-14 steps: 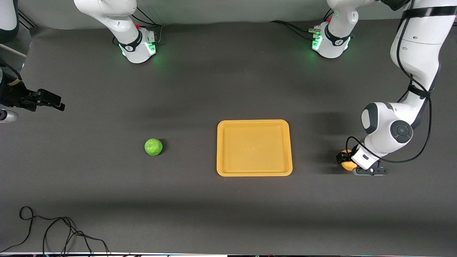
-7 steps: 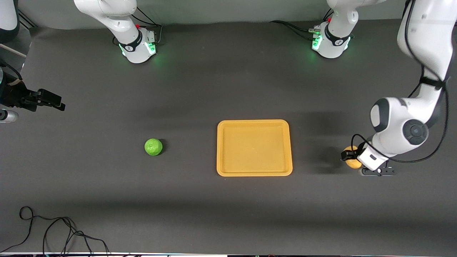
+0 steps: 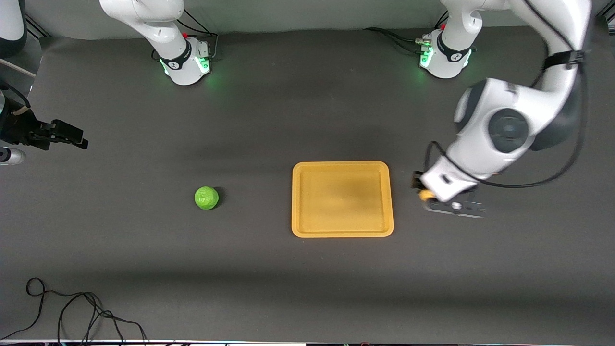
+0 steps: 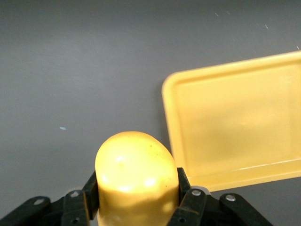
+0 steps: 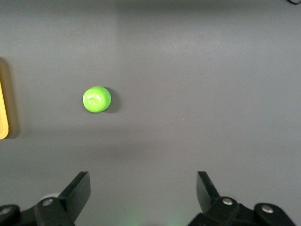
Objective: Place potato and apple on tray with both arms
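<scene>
Left end effector [image 3: 427, 194] is in the air over bare desk [image 3: 307, 120], just beside the tray [image 3: 342, 233] on the side toward the left arm's end. Its fingers [image 4: 190, 205] are clamped on the potato [image 4: 136, 176], one on each flank; the left wrist view shows the yellow lump filling the gap between them, with a tray corner and rim above and to one side. In the front view only a small orange patch of the potato shows under the wrist housing.

Right end effector [image 5: 143, 195] is out over the desk toward the right arm's end, jaws spread wide with nothing between them; the arm waits. Its wrist camera looks down on the apple [image 5: 97, 99] and a sliver of tray edge.

The apple [image 3: 206, 198] sits on the desk, well apart from the tray, toward the right arm's end. The tray lies flat near mid-desk, nothing on it.

A loose black cable [image 3: 72, 312] lies at the desk edge nearest the front camera
</scene>
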Controlling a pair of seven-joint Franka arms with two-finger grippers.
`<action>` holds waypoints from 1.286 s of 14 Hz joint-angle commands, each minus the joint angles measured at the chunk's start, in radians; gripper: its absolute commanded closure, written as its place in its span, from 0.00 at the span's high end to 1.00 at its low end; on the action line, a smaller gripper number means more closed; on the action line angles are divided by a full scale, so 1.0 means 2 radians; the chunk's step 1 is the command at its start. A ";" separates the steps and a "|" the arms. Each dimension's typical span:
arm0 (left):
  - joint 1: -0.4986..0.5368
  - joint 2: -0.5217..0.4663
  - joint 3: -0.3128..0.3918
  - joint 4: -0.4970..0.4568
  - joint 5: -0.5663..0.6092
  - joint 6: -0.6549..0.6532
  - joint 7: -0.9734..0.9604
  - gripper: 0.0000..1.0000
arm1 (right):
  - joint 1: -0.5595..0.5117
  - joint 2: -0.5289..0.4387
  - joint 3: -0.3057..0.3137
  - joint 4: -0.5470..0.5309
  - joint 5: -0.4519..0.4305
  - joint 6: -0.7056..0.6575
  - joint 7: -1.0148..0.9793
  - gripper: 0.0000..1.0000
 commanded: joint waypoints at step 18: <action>-0.072 0.155 0.009 -0.006 0.026 0.129 -0.111 0.01 | 0.049 0.004 -0.042 0.009 -0.008 0.003 0.009 1.00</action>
